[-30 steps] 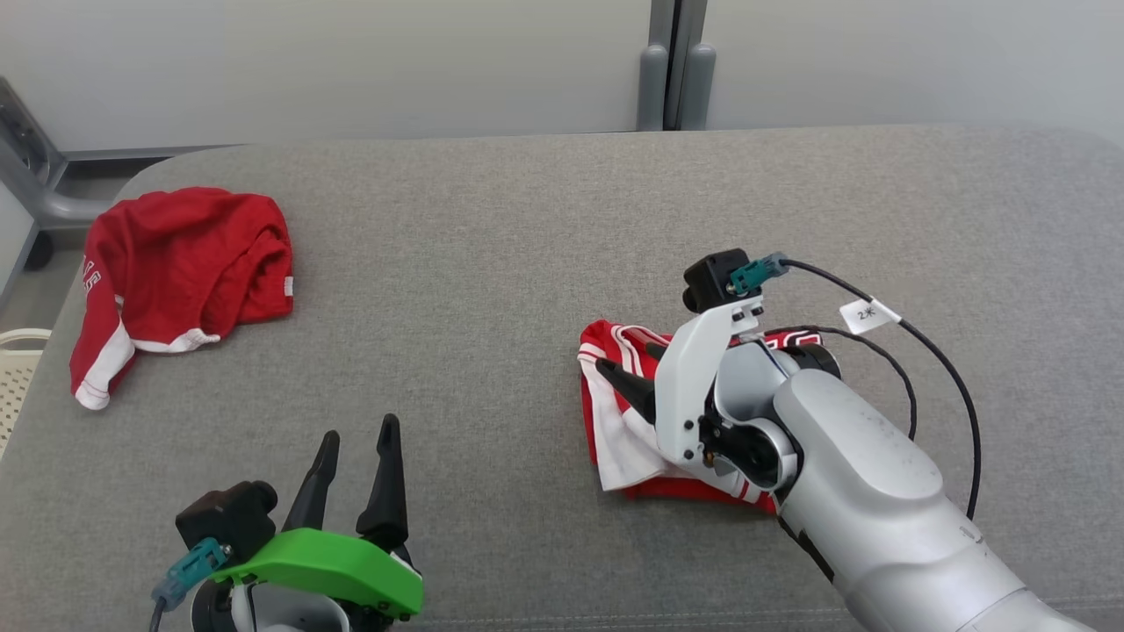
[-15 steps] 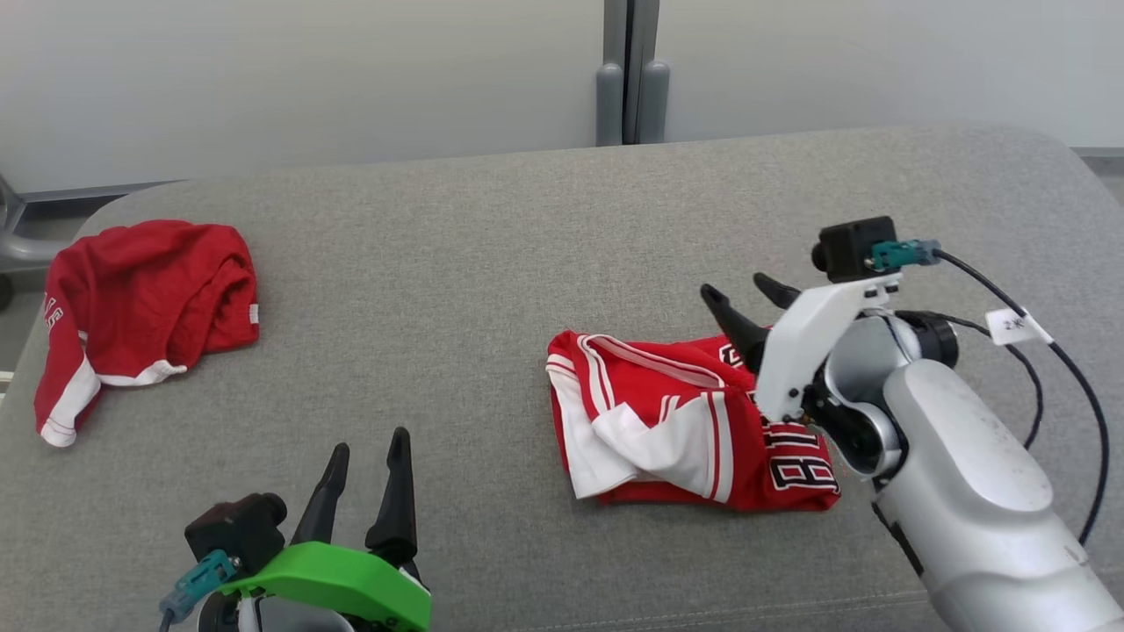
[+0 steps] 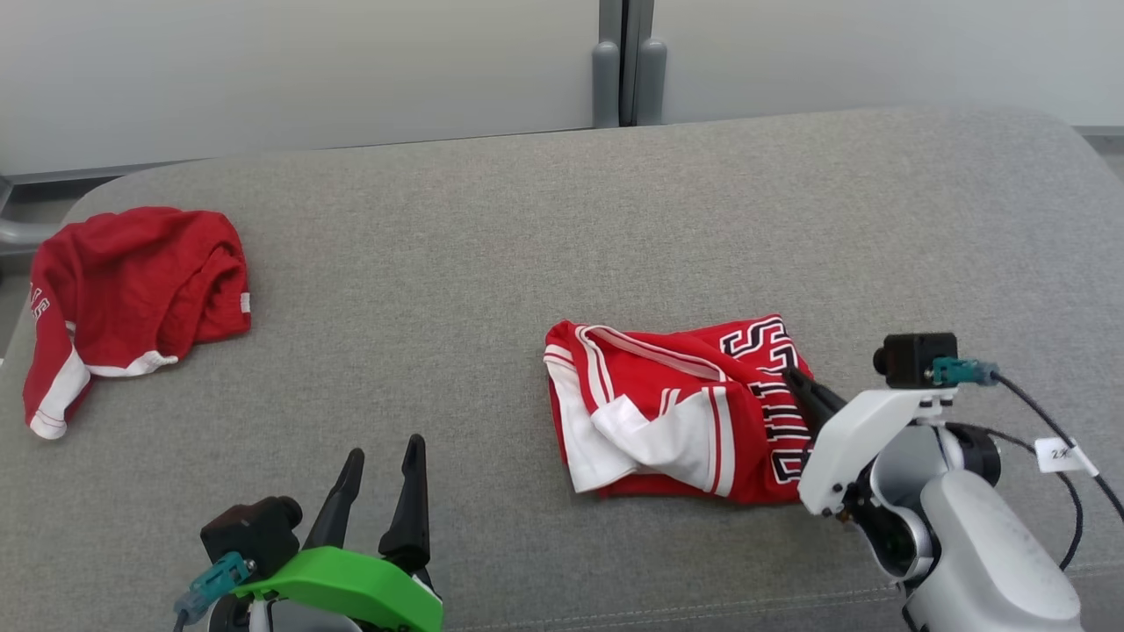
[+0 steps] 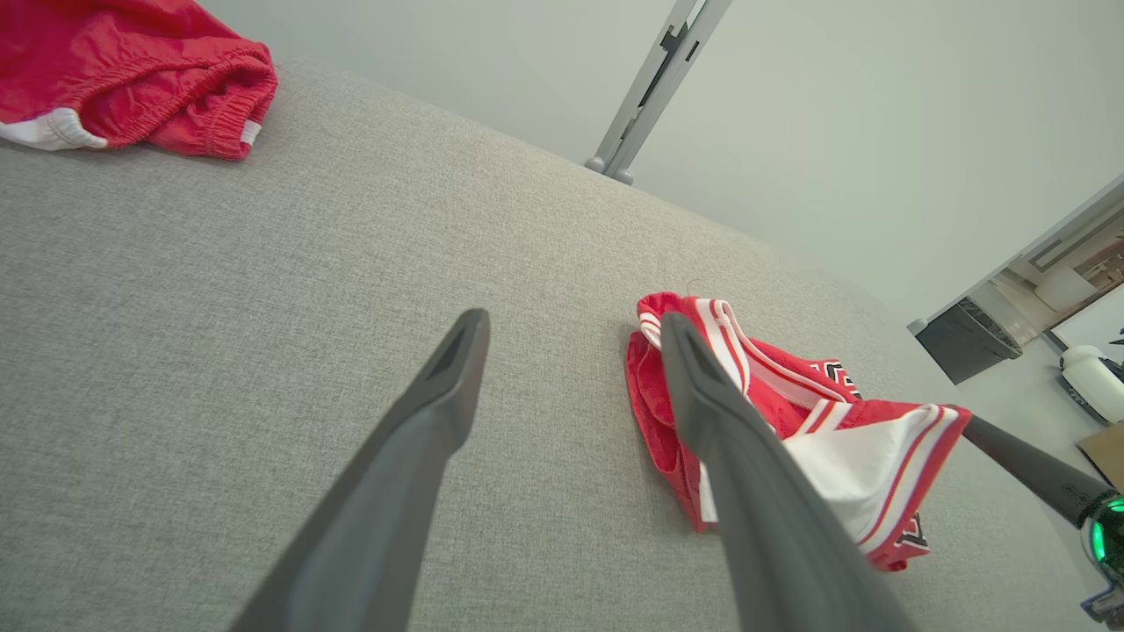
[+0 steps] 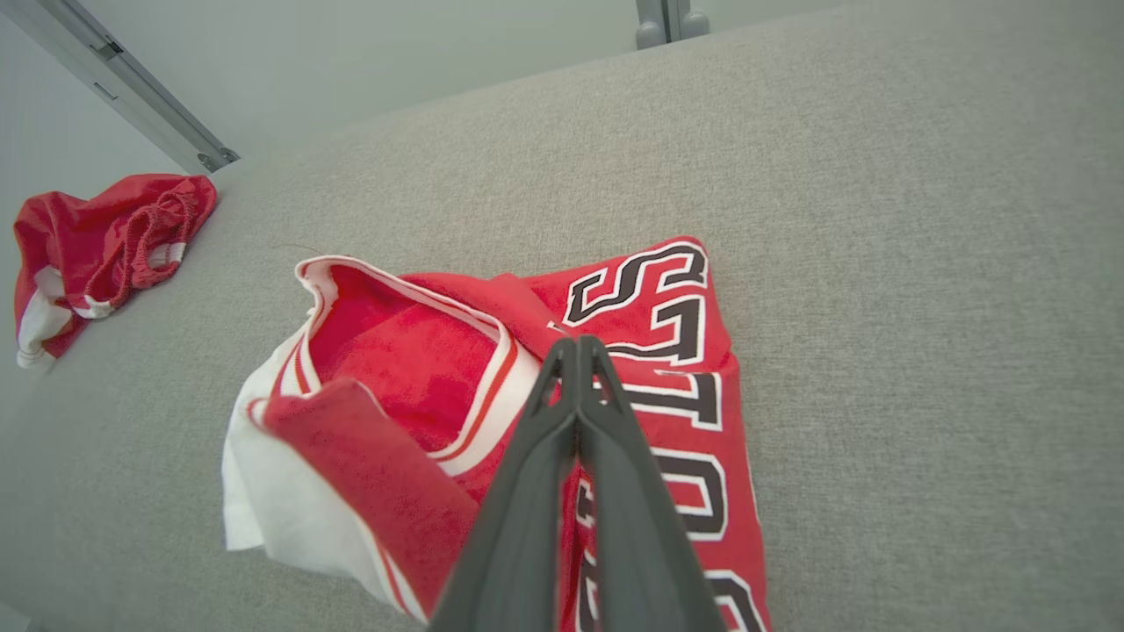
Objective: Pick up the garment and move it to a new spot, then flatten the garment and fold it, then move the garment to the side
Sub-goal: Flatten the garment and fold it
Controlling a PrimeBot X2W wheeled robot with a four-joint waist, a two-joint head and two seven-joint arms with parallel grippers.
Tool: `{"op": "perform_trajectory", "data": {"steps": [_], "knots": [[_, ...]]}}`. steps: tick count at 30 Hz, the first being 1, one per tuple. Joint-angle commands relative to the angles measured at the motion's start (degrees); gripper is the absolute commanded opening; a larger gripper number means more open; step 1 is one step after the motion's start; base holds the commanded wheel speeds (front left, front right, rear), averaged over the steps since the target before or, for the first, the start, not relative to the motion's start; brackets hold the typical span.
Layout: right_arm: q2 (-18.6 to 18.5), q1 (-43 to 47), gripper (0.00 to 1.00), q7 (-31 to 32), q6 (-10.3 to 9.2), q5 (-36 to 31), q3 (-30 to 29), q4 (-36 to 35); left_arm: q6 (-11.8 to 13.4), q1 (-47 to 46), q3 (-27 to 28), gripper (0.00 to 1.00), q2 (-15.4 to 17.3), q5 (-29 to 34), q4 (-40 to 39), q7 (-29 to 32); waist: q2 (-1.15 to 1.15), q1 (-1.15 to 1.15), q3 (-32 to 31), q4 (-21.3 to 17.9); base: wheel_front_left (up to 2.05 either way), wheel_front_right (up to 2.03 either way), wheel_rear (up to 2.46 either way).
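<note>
The garment [image 3: 676, 412] is a red jersey with white trim and black letters, lying bunched and partly folded on the grey padded table [image 3: 457, 290]. My right gripper [image 3: 790, 376] comes in from the lower right, and its tips rest over the jersey's lettered right edge. In the right wrist view the right gripper [image 5: 575, 347] has both fingers pressed together with nothing between them, above the garment [image 5: 395, 351]. My left gripper [image 3: 382, 456] stands open near the front edge, well left of the jersey. The left wrist view has the left gripper [image 4: 571, 320] wide apart and empty, with the garment [image 4: 773, 364] beyond its right finger.
A second red garment [image 3: 132, 281] with white trim lies crumpled at the table's far left corner; this second red garment [image 5: 97, 237] also appears in the right wrist view. A grey post [image 3: 628, 61] stands behind the table against a pale wall. Cables [image 3: 1054, 456] trail from my right wrist.
My right arm has drawn back from over the jersey to its right side, and its fingers have closed empty. The jersey now lies mostly uncovered. The head view has shifted; my left gripper stays open.
</note>
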Motion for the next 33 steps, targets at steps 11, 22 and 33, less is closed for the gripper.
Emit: {"op": "perform_trajectory", "data": {"steps": [11,22,33], "knots": [[5.14,1.92,0.00,-2.23,0.00,3.38,5.78,2.34,0.43,-1.97,0.73,1.00,1.07,0.55,-0.62,0.38,0.00,0.00,2.22,3.14,0.00,0.00,0.00],[6.93,0.71,0.00,-3.94,0.00,9.91,18.66,5.59,0.31,-2.51,1.19,1.00,1.20,0.23,-0.49,0.18,0.00,0.00,2.60,6.12,0.00,0.00,0.00],[6.91,-2.72,0.00,-9.02,0.00,15.91,28.60,6.11,0.71,-2.20,1.95,1.00,1.01,-0.26,-0.38,-0.37,0.00,0.00,2.59,5.24,0.00,0.00,0.00]]}}
